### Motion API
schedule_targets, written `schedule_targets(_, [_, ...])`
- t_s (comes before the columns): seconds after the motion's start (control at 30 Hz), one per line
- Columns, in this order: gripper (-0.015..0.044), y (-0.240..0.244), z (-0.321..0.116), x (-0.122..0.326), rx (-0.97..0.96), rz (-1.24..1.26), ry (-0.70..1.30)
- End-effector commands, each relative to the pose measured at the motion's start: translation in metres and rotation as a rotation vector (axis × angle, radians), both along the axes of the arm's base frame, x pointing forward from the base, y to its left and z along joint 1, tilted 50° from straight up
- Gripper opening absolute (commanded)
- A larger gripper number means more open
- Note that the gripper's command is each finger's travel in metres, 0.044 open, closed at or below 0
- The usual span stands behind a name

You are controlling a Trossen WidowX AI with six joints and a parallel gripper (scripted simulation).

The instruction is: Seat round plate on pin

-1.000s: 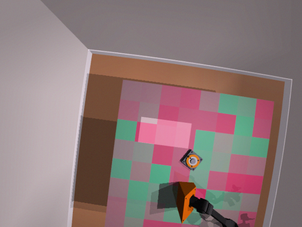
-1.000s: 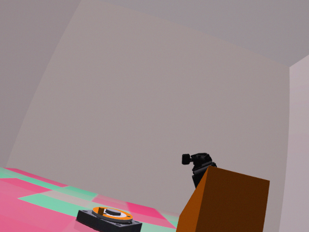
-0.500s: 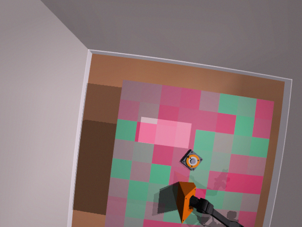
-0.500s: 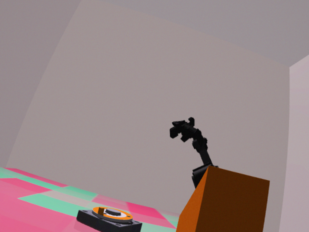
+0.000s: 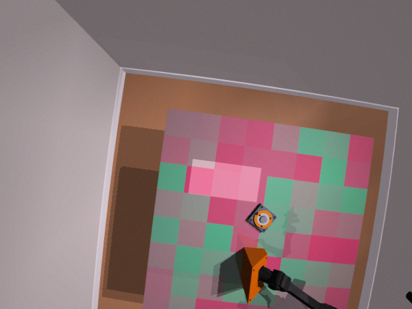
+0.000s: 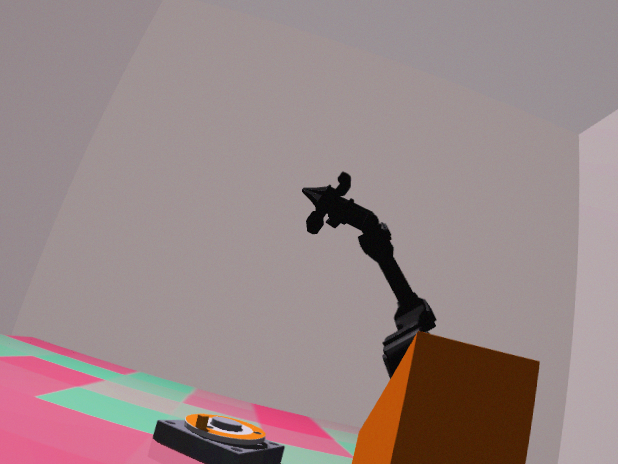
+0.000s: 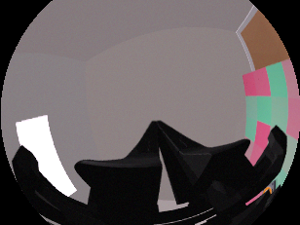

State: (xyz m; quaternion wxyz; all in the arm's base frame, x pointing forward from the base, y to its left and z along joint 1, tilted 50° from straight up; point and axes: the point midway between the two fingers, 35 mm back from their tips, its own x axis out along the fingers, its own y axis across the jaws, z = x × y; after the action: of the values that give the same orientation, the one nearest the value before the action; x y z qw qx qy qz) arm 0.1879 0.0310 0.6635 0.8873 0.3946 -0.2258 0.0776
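A: Nearest us, the plate [image 6: 225,428] sits on its base [image 6: 217,444] on the table [image 6: 75,400], orange tab [image 6: 202,421] up.

B: Farther off, our fingers [image 6: 311,192] are closed on nothing, high above. If we descend misaligned, we jam the plate harder onto the pin.

Looks like a bare test room more than any home or shop: plain grey walls [image 6: 250,200] all round. There's just a brown table [image 5: 140,100] with a pink-and-green checkered mat [image 5: 300,200], plus an orange block [image 6: 465,400] on it.
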Motion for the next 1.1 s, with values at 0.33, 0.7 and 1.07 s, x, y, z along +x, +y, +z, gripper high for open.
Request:
schedule_targets(0.33, [0.0000, 0.064, -0.152, 0.155, -0.253, -0.107, 0.504])
schedule_targets(0.7, [0.0000, 0.084, -0.304, 0.220, -0.464, -0.172, 0.907])
schedule_targets(1.07, [0.0000, 0.068, -0.483, 0.228, -0.697, -0.252, 1.381])
